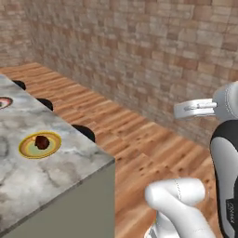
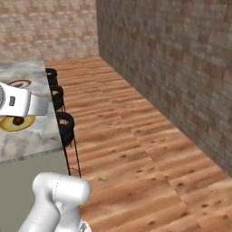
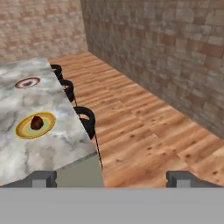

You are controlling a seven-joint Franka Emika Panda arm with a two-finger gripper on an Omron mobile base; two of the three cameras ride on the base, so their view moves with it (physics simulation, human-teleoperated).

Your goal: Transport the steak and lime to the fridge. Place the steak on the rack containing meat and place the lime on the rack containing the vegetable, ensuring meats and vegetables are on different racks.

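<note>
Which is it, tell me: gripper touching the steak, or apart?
Apart. The hand view shows the gripper open, its fingertips well short of the steak.

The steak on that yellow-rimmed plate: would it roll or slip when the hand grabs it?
The steak looks lumpy, not round, so it probably won't roll far. It sits loose on a yellow-rimmed plate, so it may skid if nudged. The hand looks open.

A rough brick wall (image 1: 139,56) in tan and reddish-brown runs along one side of the room and meets a second brick wall (image 2: 50,27) at the far corner. The warm wooden plank floor (image 3: 144,131) stretches between them. A grey-veined marble counter (image 3: 48,144) has black round bar stools (image 3: 85,118) lined along its floor-side edge.
</note>
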